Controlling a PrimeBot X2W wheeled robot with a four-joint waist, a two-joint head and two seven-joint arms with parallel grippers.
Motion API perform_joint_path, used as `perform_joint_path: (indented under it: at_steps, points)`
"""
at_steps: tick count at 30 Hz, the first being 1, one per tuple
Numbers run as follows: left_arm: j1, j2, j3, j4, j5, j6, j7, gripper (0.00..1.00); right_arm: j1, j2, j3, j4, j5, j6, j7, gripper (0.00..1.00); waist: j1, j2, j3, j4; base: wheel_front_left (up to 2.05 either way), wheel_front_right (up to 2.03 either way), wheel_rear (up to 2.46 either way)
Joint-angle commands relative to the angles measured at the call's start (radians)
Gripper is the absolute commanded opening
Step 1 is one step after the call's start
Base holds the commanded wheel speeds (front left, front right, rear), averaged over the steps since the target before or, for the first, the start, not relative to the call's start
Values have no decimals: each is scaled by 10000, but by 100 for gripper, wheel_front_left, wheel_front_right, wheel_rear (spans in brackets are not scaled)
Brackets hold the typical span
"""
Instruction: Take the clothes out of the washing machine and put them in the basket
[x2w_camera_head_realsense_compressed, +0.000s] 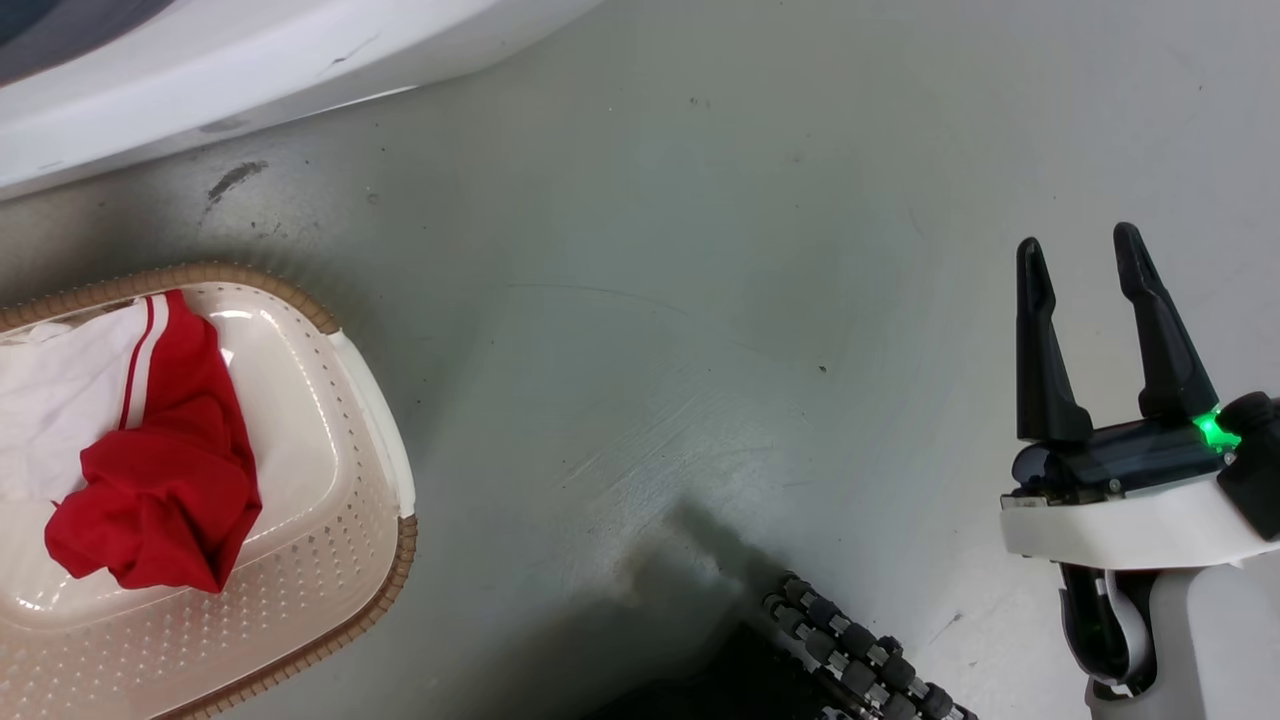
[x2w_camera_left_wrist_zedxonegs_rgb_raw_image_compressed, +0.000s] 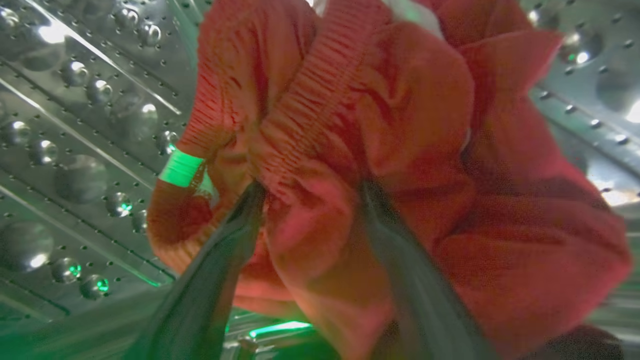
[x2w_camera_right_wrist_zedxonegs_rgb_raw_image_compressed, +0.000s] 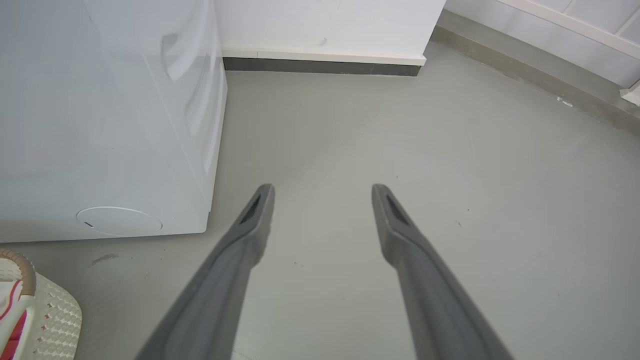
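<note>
Washing machine (x2w_camera_right_wrist_zedxonegs_rgb_raw_image_compressed: 100, 125) stands white and boxy; before it the brown-rimmed basket (x2w_camera_head_realsense_compressed: 372, 420) holds a bunched red-and-white garment (x2w_camera_head_realsense_compressed: 160, 490), white stripes running toward the machine. Inside the machine's steel drum (x2w_camera_left_wrist_zedxonegs_rgb_raw_image_compressed: 75, 125) a second red garment (x2w_camera_left_wrist_zedxonegs_rgb_raw_image_compressed: 425, 200), ribbed band running lengthwise away from the wrist, bulges between the spread fingers (x2w_camera_left_wrist_zedxonegs_rgb_raw_image_compressed: 225, 260) of the left gripper (x2w_camera_left_wrist_zedxonegs_rgb_raw_image_compressed: 313, 187); off the machine's corner the right gripper (x2w_camera_head_realsense_compressed: 1078, 240) gapes empty.

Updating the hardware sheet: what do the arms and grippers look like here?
Right gripper: two long tapered black fingers on a glossy dark base with a green light, white wrist housing, pale grey forearm. In its wrist view the fingers read grey, with a slot near each tip. Left gripper: the same dark tapered fingers, blurred, green-tinted.
</note>
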Motion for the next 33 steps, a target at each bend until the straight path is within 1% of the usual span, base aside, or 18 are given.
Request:
perform_joint_path:
  at_steps: [1, 6, 7, 8, 9, 12, 16, 22, 28, 30, 33]
  points:
    - [101, -85, -107, 208, 23, -98, 120, 100, 124, 12, -26, -83, 12, -7, -20, 100, -1, 0, 23, 13, 0, 0, 0]
    - [176, -275, -267, 629, -72, -246, 367, 100, 133, 12, -37, -174, 17, -8, -20, 100, -1, 0, 85, 52, 0, 0, 0]
    - [160, -302, -290, 685, -93, -263, 402, 98, 136, 12, -26, -189, 6, -7, -20, 100, -1, 0, 92, 58, 0, 0, 0]
    - [123, -316, -304, 716, -107, -287, 398, 47, 136, 12, -19, -201, 2, -7, -20, 100, -1, 0, 103, 64, 0, 0, 0]
    - [86, -336, -286, 743, -163, -317, 354, 0, 130, 12, -11, -217, 2, -8, -20, 100, -1, 0, 116, 69, 0, 0, 0]
    - [42, -446, -271, 848, -310, -401, 385, 0, 79, 14, 16, -254, 13, -7, -20, 100, -1, 0, 154, 90, 0, 0, 0]
    - [-88, -193, -347, 913, -196, -400, -8, 0, -21, 11, 60, -228, 1, -7, -20, 100, -1, 0, 167, 96, 0, 0, 0]
    - [-272, -54, -396, 943, -168, -417, -419, 0, -172, 11, 105, -169, -5, -7, -20, 100, -1, 0, 142, 97, 0, 0, 0]
    - [-354, 143, -420, 778, -162, -468, -1271, 0, -496, 12, 129, -66, -79, -7, -20, 100, -1, 0, -28, 81, 0, 0, 0]
    - [-244, 292, -437, 658, -203, -521, -1825, 0, -680, 12, 141, 32, -118, -7, -20, 100, -1, 0, -183, 68, 0, 0, 0]
    - [-50, 258, -434, 588, -300, -530, -2237, 0, -774, 9, 33, 73, -212, -8, -20, 100, -1, 0, -357, 180, 0, 0, 0]
